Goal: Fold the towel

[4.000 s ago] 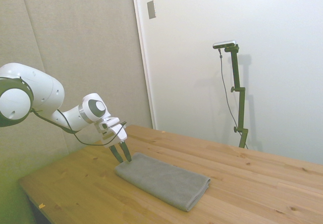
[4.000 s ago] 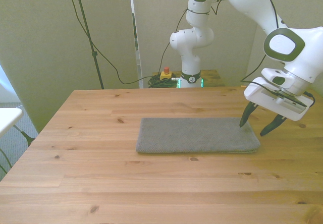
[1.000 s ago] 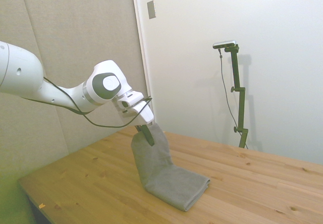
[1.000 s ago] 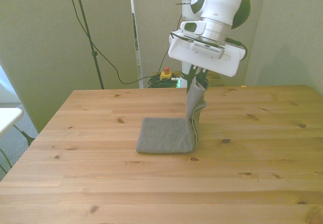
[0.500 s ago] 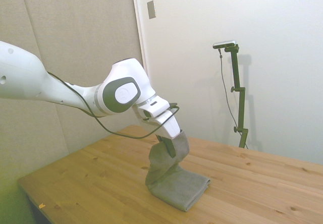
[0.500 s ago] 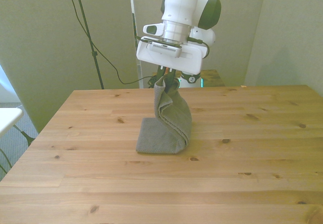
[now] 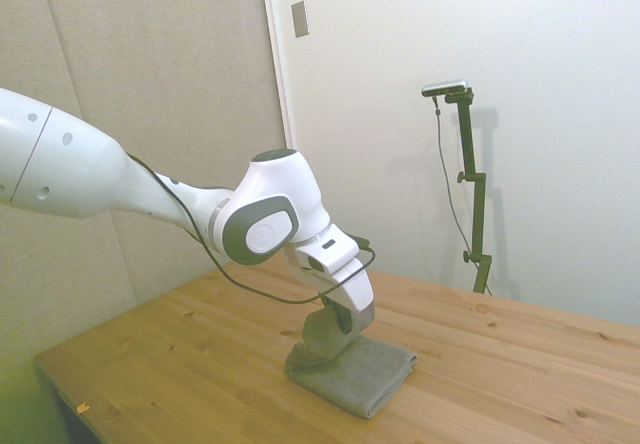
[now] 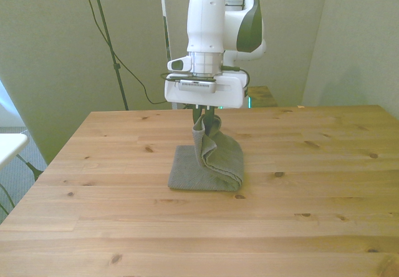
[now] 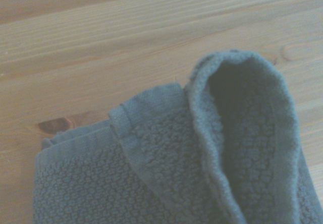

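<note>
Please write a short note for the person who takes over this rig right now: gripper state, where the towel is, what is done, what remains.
Gripper: shut on one end of the towel, holding it raised above the half that lies flat on the table.
Towel: near the table's middle, bent into a loose loop, with the fold on the front view's right.
Done: end picked up and carried over the flat half.
Left: lower the end onto the free edge at the front view's left, release, withdraw.

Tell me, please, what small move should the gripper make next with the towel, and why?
Probably carry on toward the front view's left and lower. The gripper is shut on one end of the towel, which it holds raised above the flat half in a loose arch. The free edge at the front view's left is uncovered, so the held end should probably reach it before release.
</note>
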Motion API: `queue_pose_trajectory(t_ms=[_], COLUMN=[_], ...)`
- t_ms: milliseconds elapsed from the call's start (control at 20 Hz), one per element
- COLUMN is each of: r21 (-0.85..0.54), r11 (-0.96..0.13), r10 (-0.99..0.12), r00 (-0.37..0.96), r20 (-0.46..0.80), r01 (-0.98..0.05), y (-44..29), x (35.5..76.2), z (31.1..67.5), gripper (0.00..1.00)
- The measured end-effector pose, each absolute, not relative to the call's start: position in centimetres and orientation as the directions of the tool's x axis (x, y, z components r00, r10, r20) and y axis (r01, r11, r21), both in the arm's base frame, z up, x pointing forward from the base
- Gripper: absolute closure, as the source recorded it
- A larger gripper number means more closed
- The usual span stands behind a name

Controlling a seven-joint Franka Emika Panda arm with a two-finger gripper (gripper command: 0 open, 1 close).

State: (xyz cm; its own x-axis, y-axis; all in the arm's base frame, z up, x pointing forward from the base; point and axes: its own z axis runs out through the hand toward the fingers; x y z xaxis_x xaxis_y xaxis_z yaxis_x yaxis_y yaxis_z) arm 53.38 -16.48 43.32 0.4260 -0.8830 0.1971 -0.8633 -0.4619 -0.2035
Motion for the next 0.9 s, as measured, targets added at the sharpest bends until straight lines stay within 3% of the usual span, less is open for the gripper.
queue_pose_trajectory(t_ms=[900], r21=[-0.273], r11=[-0.451], r10=[-0.893], r00=[0.426], r20=[0.149], r01=[-0.85], y=[-18.6], x=[52.2], z=[44.2], gripper=[0.0])
